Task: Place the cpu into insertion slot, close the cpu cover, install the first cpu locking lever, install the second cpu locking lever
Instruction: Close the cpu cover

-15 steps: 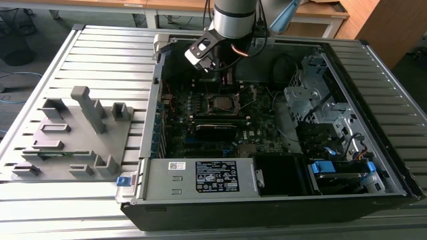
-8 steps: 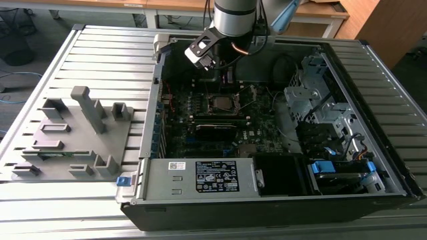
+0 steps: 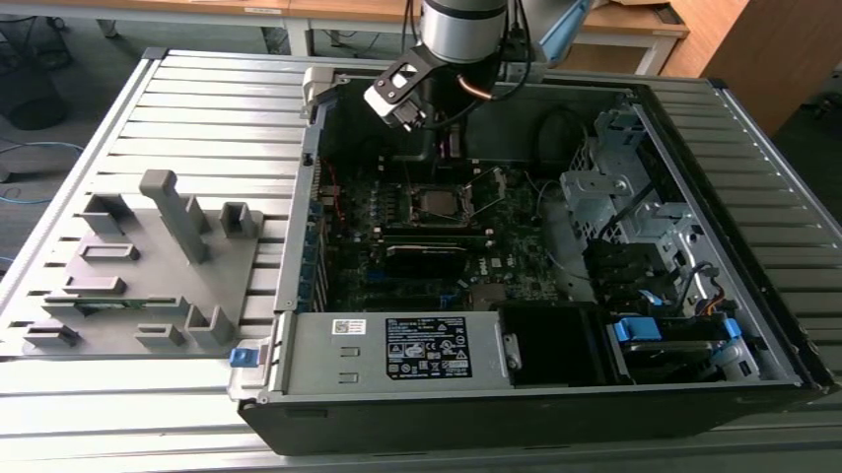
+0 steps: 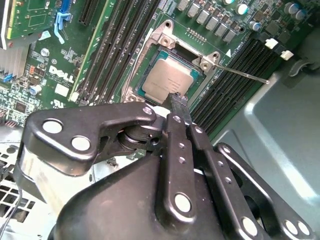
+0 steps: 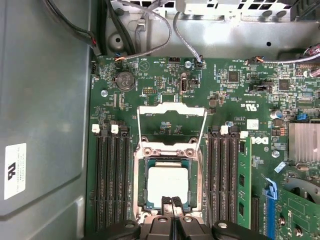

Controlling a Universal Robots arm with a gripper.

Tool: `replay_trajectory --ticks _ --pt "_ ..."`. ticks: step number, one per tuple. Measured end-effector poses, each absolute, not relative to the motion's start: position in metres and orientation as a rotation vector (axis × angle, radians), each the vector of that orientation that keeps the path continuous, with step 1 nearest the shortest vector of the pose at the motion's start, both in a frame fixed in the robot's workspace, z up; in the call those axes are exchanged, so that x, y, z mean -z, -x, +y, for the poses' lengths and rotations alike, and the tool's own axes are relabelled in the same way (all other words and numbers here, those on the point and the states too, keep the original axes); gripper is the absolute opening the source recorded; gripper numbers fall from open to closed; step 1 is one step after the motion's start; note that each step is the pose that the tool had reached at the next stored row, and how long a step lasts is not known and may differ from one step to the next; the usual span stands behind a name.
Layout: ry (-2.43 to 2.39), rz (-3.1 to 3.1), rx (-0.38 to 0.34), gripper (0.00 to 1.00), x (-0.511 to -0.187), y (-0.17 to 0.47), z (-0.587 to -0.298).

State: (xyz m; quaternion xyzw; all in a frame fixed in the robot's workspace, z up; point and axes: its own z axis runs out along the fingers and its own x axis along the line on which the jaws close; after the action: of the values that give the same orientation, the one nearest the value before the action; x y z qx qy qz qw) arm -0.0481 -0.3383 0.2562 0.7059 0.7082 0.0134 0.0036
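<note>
1 cpu [image 5: 167, 184]: seated flat in insertion slot [image 5: 142, 192]; cpu cover [image 5: 172, 106] raised open. Prob. light, stiff, fragile, so take by edges only. Gripper [image 5: 172, 201]: fingers together, empty, tips at cpu edge, contact unclear.

reaches down from above with the arm [image 3: 463, 30], wrist not tilted, and points the gripper [image 5: 172, 201] downward with both fingers [image 4: 176, 127] pressed tight together.

cpu [image 5: 167, 184] dull grey; mobo [image 5: 150, 75] green (mem slots [image 5: 111, 185] black); gripper [image 5: 171, 201] black
</note>
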Motion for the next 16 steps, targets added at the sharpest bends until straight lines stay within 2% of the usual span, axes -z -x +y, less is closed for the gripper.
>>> replay_trajectory --ticks 16 --pt "-2.213 2.22 -0.042 0.11 -0.2623 0.0442 -0.3383"
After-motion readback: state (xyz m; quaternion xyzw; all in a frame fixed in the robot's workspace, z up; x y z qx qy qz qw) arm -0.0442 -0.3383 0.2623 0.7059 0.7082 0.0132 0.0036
